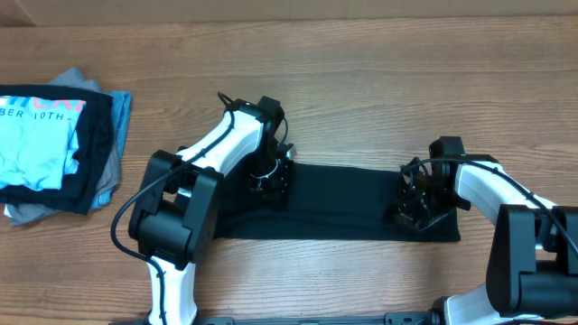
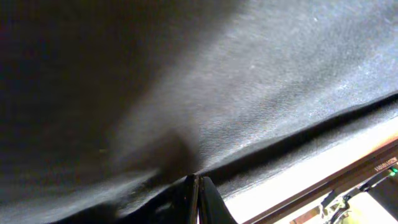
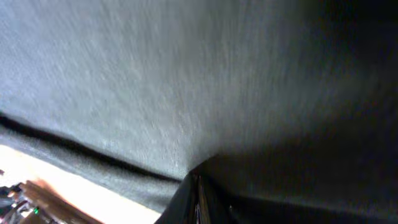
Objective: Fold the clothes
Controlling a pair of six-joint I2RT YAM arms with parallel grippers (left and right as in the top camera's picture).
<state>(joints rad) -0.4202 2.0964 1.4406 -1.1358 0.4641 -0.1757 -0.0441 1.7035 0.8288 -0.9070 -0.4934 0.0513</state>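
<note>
Black cloth up close in both wrist views, weave plain to see, filling nearly the whole picture. Left fingers [image 2: 198, 198] pressed tight together, no gap between them, pinched by the look of it on a folded edge of the black garment [image 1: 343, 206]. Right fingers [image 3: 198, 196] likewise closed to a point, cloth running right into them; judged a grip on the same garment at its other end.

Probably the start of another fold, one part of the band to be carried over the rest. To do it well: raise both ends to the same height, only enough to clear the table [image 1: 361, 63]. Hold the stretch between the grips taut but not strained. Move both ends at one pace, for a straight crease. Lay edge flush on edge. Part the fingers only after setting the cloth down flat. Beware of dragging the lower layer along and bunching it.

Lies as a long, flat band on the near half of the table, left end under the left wrist, right end under the right wrist. Looks narrowed already: long edges fairly straight, no sleeve or neck tag to be made out, surface smooth between the two grips.

Farther off, at the table's left edge and well apart: a stack with a light blue T-shirt [image 1: 36, 144] on top, dark lettering showing, dark cloth around it, a grey garment [image 1: 108, 176] peeping out underneath. Best left alone for now.
</note>
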